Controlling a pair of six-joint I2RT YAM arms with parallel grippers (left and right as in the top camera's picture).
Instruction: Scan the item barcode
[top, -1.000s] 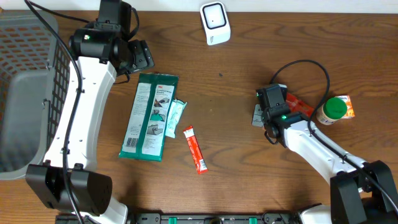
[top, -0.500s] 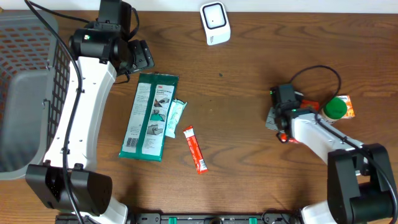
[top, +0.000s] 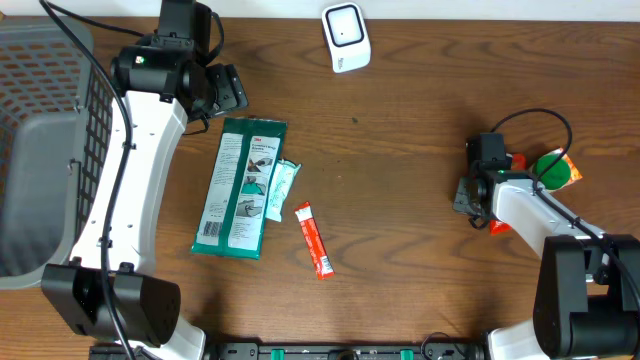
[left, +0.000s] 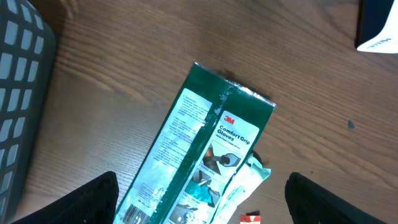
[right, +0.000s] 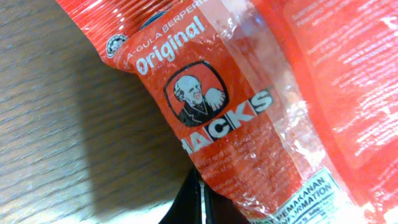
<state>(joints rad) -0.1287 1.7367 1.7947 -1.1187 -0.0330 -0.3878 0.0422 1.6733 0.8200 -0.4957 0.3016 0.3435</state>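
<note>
View from above and from both wrists. The worktop (top: 400, 250) is dark brown wood with the grain running left to right; a pale strip borders its far edge and a dark rail its near edge.

(a) A grey basket (top: 40, 150) with mesh walls fills the left edge, and my left arm (top: 130, 180) runs up just beside it.

(b) A white scanner (top: 345, 36) stands at the far edge, near the middle.

(c) A green glove packet (top: 241, 188) lies flat left of centre. A small pale sachet (top: 281, 189) touches its right side, and a red stick sachet (top: 316, 240) lies just beyond that.

(d) My left tool (left: 200, 180) hangs over the top end of the glove packet, its fingers wide apart and holding nothing.

(e) My right tool (right: 196, 194) has its fingers pressed together on the lower edge of the red candy packet (right: 242, 118), which it is pushing aside. This packet sits at the right side, well apart from the scanner and casting a shadow on the wood.

(f) A green-capped bottle (top: 552, 168) and an orange packet (top: 572, 172) crowd the right edge just beside my right arm.

(g) The widest open wood lies between the scanner, the red stick sachet and my right tool.
</note>
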